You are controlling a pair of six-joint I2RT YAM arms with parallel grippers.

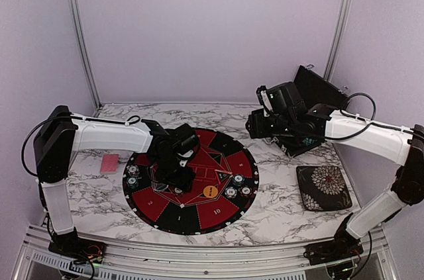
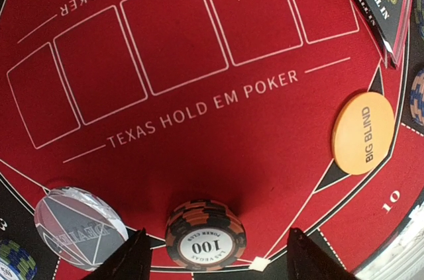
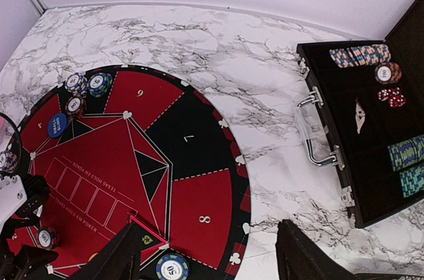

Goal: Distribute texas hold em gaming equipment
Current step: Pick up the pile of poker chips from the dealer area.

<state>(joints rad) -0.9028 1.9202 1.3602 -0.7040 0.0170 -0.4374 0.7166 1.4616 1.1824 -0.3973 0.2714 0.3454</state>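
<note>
1. My left pincer (image 2: 215,253) hovers low over the round poker mat (image 1: 165,217), on its left half. Jaws stand apart, one either side of a small stack of orange-and-black chips (image 2: 205,235) marked 100. No finger touches the stack, so nothing is gripped.
2. The stack sits flat on the red centre field, just below the "Texas Hold Em Poker" lettering, axis upright. I judge the straddle is either a release or the start of a grasp; I cannot tell which.
3. Clear dealer button (image 2: 79,227) lies flat just left of the stack. Orange Big Blind disc (image 2: 363,132) lies flat to the right, its lettering running across the mat's radius.
4. The All In triangle (image 2: 383,3) points its apex along the edge of the centre field.
5. Other chip stacks (image 1: 237,187) sit on the mat's right side; a pink card (image 1: 109,163) lies on the counter (image 1: 86,204) left of the mat.
6. My right pincer (image 3: 202,253) hangs open and empty above the counter, between mat and open black case (image 3: 371,134), which holds rows of chips; probably placed to fetch more.
</note>
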